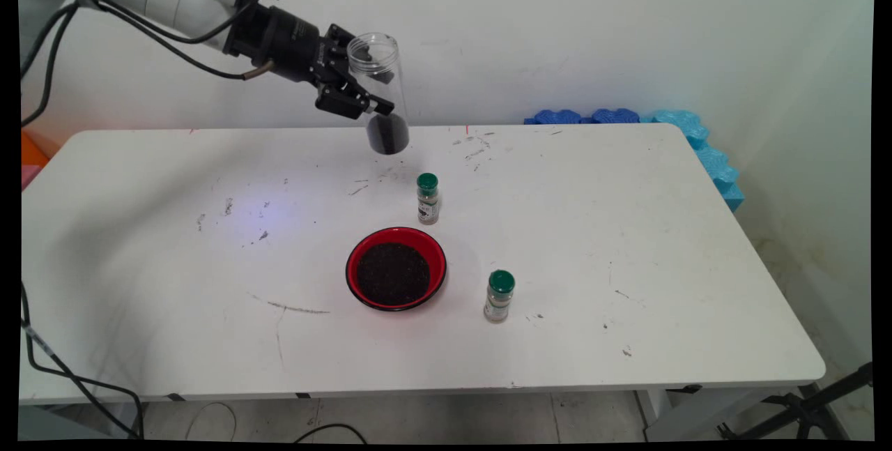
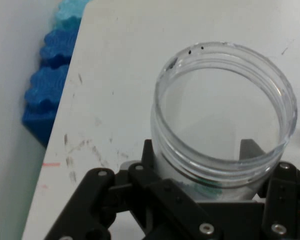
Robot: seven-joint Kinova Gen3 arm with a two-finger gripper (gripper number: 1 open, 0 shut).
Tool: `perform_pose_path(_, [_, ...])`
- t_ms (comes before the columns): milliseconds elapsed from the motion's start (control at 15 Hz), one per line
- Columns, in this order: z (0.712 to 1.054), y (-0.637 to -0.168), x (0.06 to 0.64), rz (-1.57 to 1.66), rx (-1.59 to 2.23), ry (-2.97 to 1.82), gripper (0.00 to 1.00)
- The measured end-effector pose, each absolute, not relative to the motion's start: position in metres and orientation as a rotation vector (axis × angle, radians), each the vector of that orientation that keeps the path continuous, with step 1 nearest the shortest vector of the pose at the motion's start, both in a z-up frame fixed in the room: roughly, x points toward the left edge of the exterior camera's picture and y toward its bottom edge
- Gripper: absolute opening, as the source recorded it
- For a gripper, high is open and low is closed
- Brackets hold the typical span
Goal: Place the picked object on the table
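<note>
A: What's in the pincer (image 1: 368,92)?

B: A clear plastic jar (image 1: 380,95), clamped between the two black fingers (image 1: 343,99). It is held up off the worktop (image 1: 627,242), above the far edge. Mouth up and tipped slightly, dark granules settled in its bottom end.

A: Hand view agrees?

B: Yes. The jar (image 2: 225,125) sits right of centre, open rim toward the lens, a few dark specks stuck near the lip. The pincer (image 2: 205,200) linkage closes round its body from below.

A: Nearest thing beneath it?

B: A small spice bottle (image 1: 427,199) with a green cap, upright, below and a little right of the jar in the main view. Not touching anything.

A: Then?

B: A red bowl (image 1: 396,268), black rim, holding a bed of dark granules. It sits nearer the camera than that bottle, close but apart. A second green-capped bottle (image 1: 499,296) stands upright just right of the bowl, nearer still.

A: Surface?

B: White, scuffed, with dark specks and scratches scattered over it.

A: Edges of the scene?

B: Blue foam pieces (image 1: 662,123) line the far right corner against the wall; they appear at upper left in the hand view (image 2: 50,70). Black cables (image 1: 139,26) hang from the arm.
</note>
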State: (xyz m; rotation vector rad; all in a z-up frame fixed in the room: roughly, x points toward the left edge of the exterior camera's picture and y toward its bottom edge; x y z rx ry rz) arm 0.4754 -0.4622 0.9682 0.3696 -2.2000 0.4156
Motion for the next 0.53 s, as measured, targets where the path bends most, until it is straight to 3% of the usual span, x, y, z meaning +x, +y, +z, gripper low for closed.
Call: perform_pose_path(533, [0.916, -0.452, 0.494, 0.373, 0.504, -2.177, 0.00])
